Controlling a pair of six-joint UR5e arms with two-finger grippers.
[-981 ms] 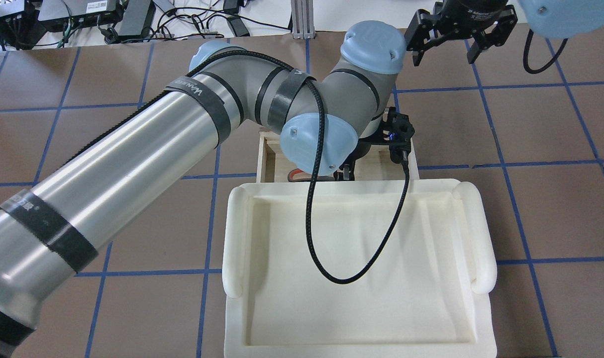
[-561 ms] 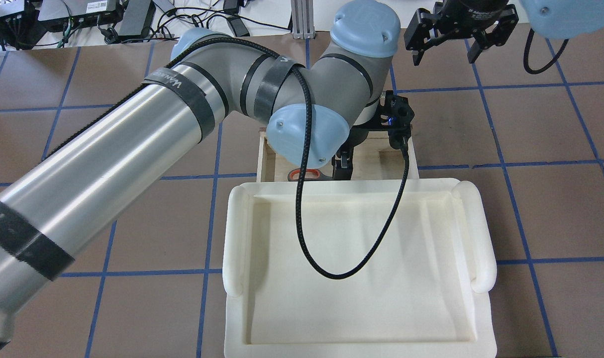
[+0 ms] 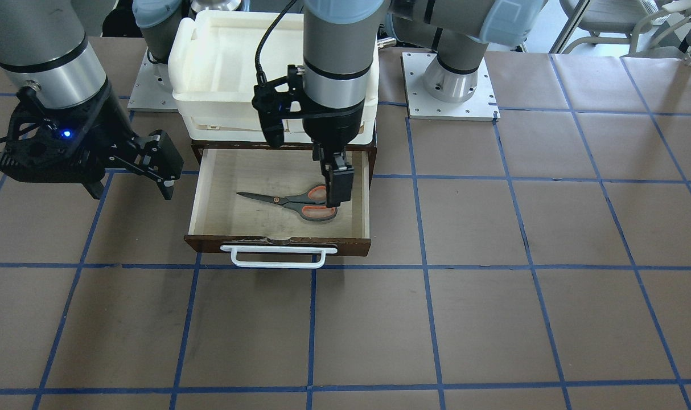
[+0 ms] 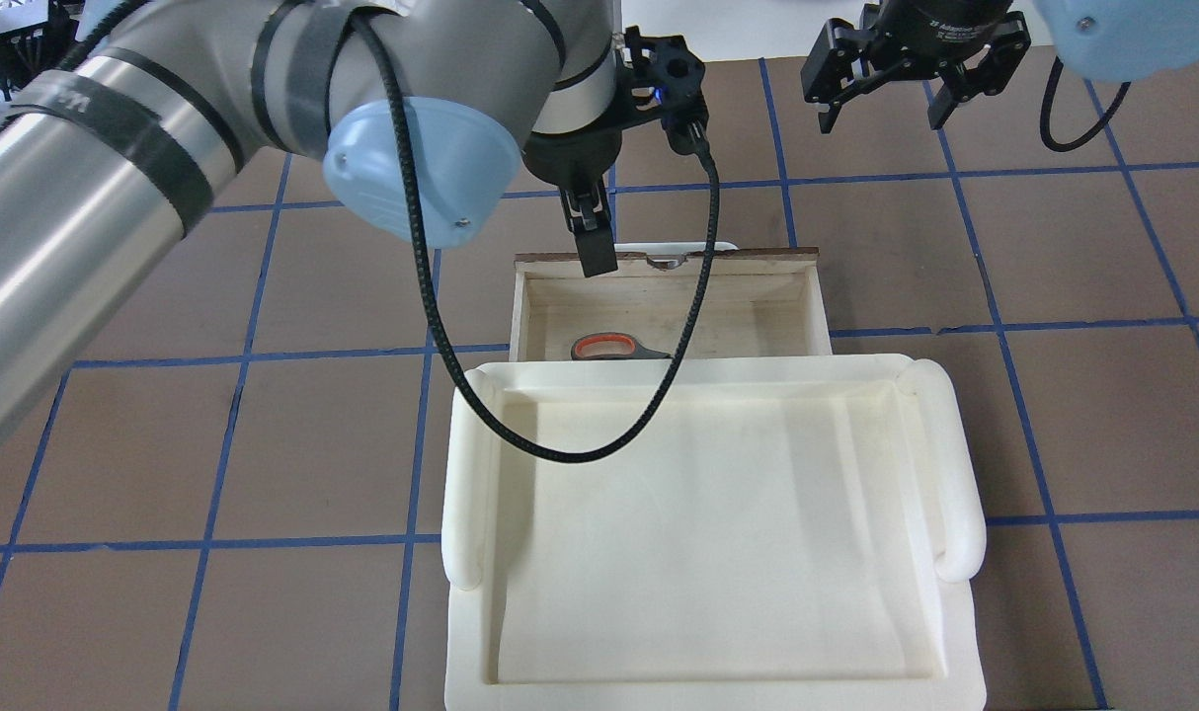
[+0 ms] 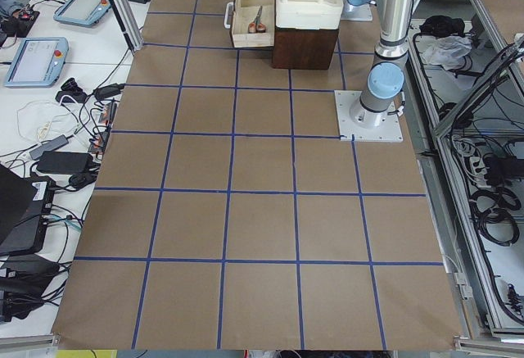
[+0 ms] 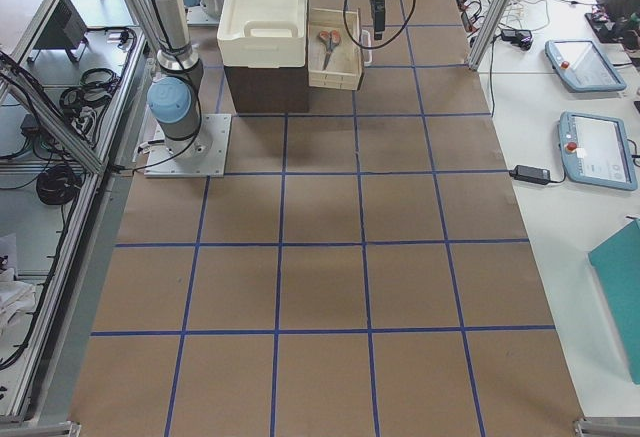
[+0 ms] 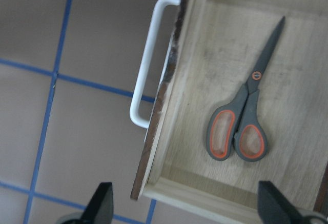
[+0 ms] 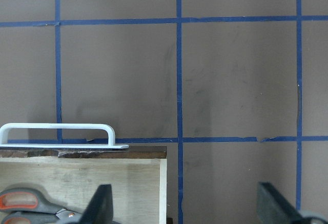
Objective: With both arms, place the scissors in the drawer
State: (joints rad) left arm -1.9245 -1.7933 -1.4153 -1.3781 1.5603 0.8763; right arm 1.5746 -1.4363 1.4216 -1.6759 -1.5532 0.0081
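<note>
Scissors [image 3: 291,202] lying in the open drawer [image 3: 196,199], closing not yet done

Front view: the left pincer [image 3: 338,191] hangs above the scissor handles. Overhead: the right pincer [image 4: 881,114] hovers beyond the drawer front. Wrist views: both pincers are spread and empty. An off-centre shove on the white handle [image 8: 56,127] could skew and jam the drawer, or snag a finger.
</note>
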